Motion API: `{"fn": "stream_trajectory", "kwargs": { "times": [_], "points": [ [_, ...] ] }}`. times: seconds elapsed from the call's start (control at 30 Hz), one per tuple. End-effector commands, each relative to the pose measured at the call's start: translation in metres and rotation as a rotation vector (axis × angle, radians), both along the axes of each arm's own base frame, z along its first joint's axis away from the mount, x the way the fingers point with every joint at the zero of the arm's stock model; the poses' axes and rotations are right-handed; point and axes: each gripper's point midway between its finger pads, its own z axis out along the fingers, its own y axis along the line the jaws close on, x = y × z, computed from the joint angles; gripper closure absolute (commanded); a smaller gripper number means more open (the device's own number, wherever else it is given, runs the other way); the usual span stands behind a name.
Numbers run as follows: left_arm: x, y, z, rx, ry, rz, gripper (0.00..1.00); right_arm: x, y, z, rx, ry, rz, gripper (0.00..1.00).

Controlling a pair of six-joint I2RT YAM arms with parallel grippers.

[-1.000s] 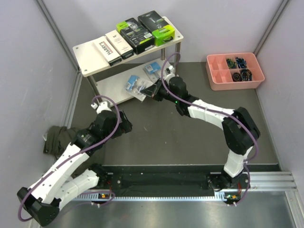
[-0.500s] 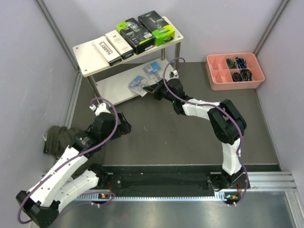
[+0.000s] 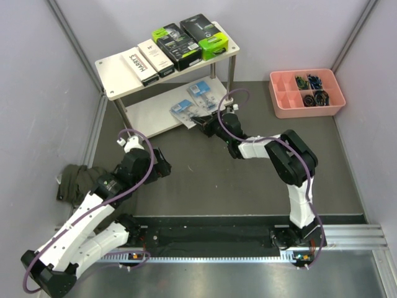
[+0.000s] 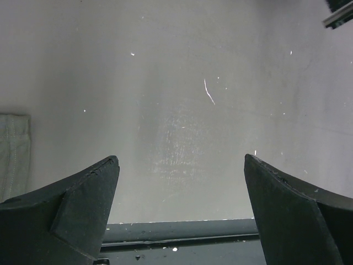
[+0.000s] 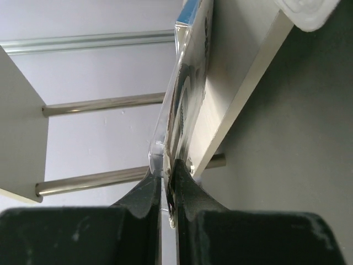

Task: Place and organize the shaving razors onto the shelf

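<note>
Overhead, the shelf (image 3: 118, 77) stands at 11 o'clock. Its top board holds two white boxes (image 3: 147, 62) and two black-green packs (image 3: 189, 40). One blister pack (image 3: 201, 93) lies on the lower board (image 3: 149, 115). The second blister pack (image 3: 184, 110) overhangs that board's near edge, with the right jaws clenched on its corner.

Right wrist view: the pack is pinched edge-on against the board.

Judgement: slide it inward and square it beside its twin before letting go. The metal post (image 3: 232, 71) at 1 o'clock crowds the wrist.

Left wrist view: the left jaws are released, holding nothing, above the tabletop (image 4: 182, 110).
</note>
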Motion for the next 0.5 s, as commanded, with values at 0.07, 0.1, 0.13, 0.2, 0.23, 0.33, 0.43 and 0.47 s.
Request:
{"fn": "stream_trajectory", "kwargs": {
  "times": [0.07, 0.1, 0.13, 0.2, 0.23, 0.33, 0.43, 0.47],
  "points": [
    [0.001, 0.002, 0.001, 0.004, -0.017, 0.000, 0.01, 0.010, -0.002, -0.027, 0.054, 0.056, -0.040, 0.99],
    [0.001, 0.002, 0.000, 0.006, -0.016, -0.001, 0.01, 0.011, -0.001, -0.028, 0.054, 0.059, -0.037, 0.98],
    [0.001, 0.002, -0.001, 0.008, -0.013, -0.001, 0.01, 0.012, -0.001, -0.029, 0.056, 0.062, -0.039, 0.96],
    [0.001, 0.001, -0.002, 0.008, -0.010, -0.002, 0.01, 0.014, 0.000, -0.034, 0.060, 0.069, -0.045, 0.94],
    [0.001, 0.001, -0.002, 0.009, -0.009, -0.002, 0.01, 0.016, 0.001, -0.034, 0.065, 0.069, -0.049, 0.93],
    [0.001, 0.002, -0.003, 0.012, -0.006, -0.003, 0.01, 0.022, 0.001, -0.037, 0.078, 0.071, -0.068, 0.92],
    [0.001, 0.001, -0.004, 0.014, -0.004, -0.005, 0.01, 0.030, 0.003, -0.038, 0.090, 0.066, -0.084, 0.92],
    [0.001, 0.001, -0.003, 0.014, -0.005, -0.007, 0.01, 0.032, 0.004, -0.039, 0.091, 0.070, -0.086, 0.92]
  ]
}}
